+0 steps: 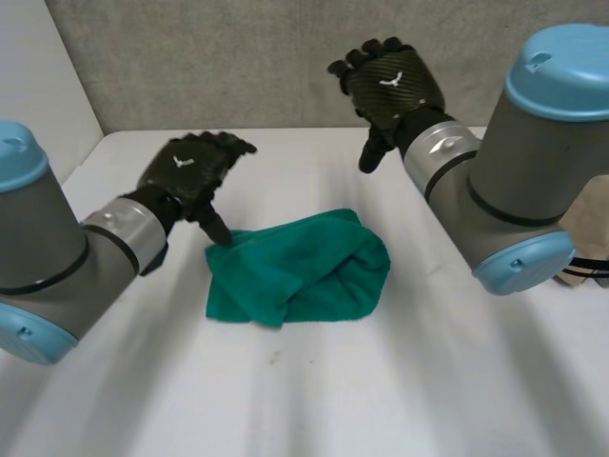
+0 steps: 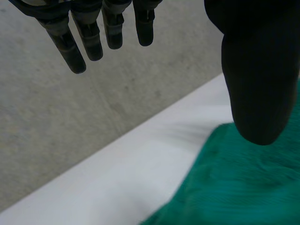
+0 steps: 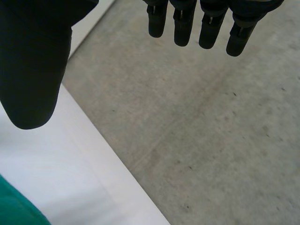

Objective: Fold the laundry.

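A green cloth [image 1: 297, 268] lies bunched and loosely folded in the middle of the white table [image 1: 304, 381]. My left hand [image 1: 190, 173] hovers open just beyond the cloth's far-left corner, its thumb pointing down close to the cloth edge. In the left wrist view the fingers [image 2: 89, 33] hang straight and the thumb [image 2: 260, 75] sits above the green cloth [image 2: 239, 183]. My right hand [image 1: 390, 88] is raised open above the table's far side, well clear of the cloth. Its fingers [image 3: 201, 23] are straight, and a corner of the cloth [image 3: 16, 208] shows below the thumb [image 3: 33, 65].
A grey wall [image 1: 285, 57] runs behind the table's far edge. A white wall panel [image 1: 38, 76] stands at the far left. My two grey arms [image 1: 533, 162] flank the cloth on either side.
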Motion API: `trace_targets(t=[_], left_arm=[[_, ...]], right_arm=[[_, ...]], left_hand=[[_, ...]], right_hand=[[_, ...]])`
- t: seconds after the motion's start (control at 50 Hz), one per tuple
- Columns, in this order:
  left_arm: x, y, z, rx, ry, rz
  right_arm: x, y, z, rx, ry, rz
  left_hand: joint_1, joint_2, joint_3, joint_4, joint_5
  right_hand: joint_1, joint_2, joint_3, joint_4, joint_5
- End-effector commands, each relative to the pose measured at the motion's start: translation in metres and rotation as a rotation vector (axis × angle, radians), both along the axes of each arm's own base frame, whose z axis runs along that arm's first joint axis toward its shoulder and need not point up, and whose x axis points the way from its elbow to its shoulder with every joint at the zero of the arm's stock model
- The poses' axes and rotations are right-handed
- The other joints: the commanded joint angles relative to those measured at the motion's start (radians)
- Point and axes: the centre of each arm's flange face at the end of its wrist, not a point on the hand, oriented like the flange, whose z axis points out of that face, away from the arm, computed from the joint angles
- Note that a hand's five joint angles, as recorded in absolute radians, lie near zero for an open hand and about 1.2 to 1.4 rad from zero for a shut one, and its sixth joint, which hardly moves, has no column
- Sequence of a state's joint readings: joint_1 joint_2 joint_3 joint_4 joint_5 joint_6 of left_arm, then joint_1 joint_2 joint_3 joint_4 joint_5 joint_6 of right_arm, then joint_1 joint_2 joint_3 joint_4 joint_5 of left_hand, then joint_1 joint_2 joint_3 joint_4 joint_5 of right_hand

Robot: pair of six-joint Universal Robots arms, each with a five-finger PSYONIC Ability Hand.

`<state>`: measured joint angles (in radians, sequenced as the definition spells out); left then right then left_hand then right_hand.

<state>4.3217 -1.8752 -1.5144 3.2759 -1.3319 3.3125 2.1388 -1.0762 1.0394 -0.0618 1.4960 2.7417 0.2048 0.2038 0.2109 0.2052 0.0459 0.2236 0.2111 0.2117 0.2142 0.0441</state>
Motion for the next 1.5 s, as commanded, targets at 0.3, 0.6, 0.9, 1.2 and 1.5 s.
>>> trace_targets(t=[0.3, 0.6, 0.9, 1.2, 1.5], left_arm=[[-0.042, 0.044, -0.094, 0.204, -0.233, -0.055], [-0.033, 0.031, -0.106, 0.17, -0.291, 0.08], [-0.018, 0.01, -0.083, -0.015, -0.289, -0.002], [0.0, 0.023, -0.072, -0.021, -0.351, -0.022], [0.012, 0.019, -0.031, -0.057, -0.211, 0.053]], right_arm=[[-0.044, -0.022, -0.117, 0.848, -0.229, -0.098], [-0.021, -0.025, -0.154, 0.775, -0.237, -0.071], [-0.063, -0.012, -0.134, 0.434, 0.132, -0.136], [-0.104, 0.005, -0.141, 0.376, 0.345, -0.228], [0.009, 0.056, -0.101, -0.107, 0.474, 0.048]], left_hand=[[0.155, 0.156, 0.149, 0.155, 0.14], [0.818, 0.819, 0.812, 0.818, 0.803], [0.581, 0.582, 0.575, 0.581, 0.566], [0.118, 0.119, 0.112, 0.117, 0.102], [-0.03, -0.029, -0.036, -0.031, -0.046]], right_hand=[[-0.049, -0.037, -0.037, -0.04, -0.044], [1.173, 1.185, 1.185, 1.182, 1.178], [1.173, 1.185, 1.185, 1.182, 1.178], [1.173, 1.185, 1.185, 1.182, 1.178], [1.173, 1.185, 1.185, 1.182, 1.178]])
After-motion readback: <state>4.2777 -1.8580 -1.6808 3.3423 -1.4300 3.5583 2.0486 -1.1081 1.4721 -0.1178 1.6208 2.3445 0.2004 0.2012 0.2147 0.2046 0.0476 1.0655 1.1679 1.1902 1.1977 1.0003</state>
